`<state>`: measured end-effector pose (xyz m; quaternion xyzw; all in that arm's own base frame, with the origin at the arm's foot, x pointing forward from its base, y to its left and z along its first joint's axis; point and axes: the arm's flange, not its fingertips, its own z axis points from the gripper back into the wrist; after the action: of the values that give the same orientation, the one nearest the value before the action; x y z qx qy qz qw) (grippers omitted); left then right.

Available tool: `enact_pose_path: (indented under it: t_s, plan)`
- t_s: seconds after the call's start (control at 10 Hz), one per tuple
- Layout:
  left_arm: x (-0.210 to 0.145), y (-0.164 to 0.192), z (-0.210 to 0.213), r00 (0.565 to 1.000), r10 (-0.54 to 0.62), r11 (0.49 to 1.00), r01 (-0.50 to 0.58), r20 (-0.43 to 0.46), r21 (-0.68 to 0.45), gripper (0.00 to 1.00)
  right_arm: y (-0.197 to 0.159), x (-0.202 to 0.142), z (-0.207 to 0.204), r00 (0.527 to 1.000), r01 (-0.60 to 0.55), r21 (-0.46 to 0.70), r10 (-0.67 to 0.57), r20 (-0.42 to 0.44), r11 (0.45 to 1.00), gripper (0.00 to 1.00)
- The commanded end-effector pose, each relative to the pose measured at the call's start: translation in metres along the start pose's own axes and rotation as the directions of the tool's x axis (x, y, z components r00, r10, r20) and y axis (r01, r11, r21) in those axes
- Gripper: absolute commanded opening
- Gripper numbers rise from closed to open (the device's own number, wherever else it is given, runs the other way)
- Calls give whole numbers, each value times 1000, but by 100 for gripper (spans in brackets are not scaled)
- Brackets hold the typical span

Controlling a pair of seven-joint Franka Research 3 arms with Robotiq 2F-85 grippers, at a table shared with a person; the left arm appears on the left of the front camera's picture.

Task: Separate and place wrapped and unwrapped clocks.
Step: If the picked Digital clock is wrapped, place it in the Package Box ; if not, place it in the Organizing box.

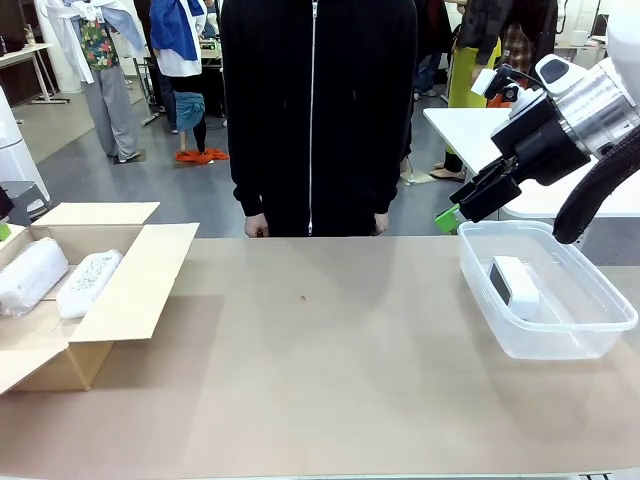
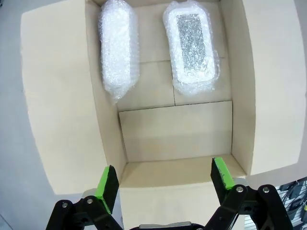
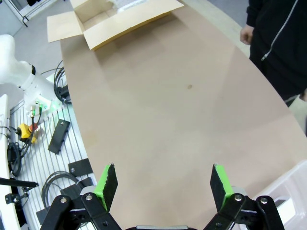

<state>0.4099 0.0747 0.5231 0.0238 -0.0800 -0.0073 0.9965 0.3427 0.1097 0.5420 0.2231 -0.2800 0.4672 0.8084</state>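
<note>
Both grippers are wide open and holding nothing: left gripper (image 2: 163,179) hangs over the cardboard box (image 1: 150,290), right gripper (image 1: 462,212) sits up above the clear tub (image 1: 590,330). Two bubble-wrapped clocks (image 1: 32,274) (image 1: 90,281) lie side by side in the box, and the bare white clock (image 1: 515,281) is in the tub. Tan table (image 1: 330,370) between them, person in a black zip jacket (image 1: 315,110) at the far edge.

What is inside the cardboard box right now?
Two bubble-wrapped clocks lie side by side on the cardboard box floor, apart; one shows a grey speckled panel. Whatever lies beneath them is covered.
</note>
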Motion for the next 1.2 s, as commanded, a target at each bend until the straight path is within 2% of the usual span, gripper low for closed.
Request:
enact_pose_path:
  t_s: [0.0, 1.1]
  plan:
    - [1, -1, 4, 1000, 0, 1000, 0, 9, 4, 100, -1, -1, 0, 1000, 0, 0, 0, -15, 1000, 100]
    - [1, -1, 4, 1000, 0, 1000, 0, 9, 4, 100, -1, -1, 0, 1000, 0, 0, 0, -15, 1000, 100]
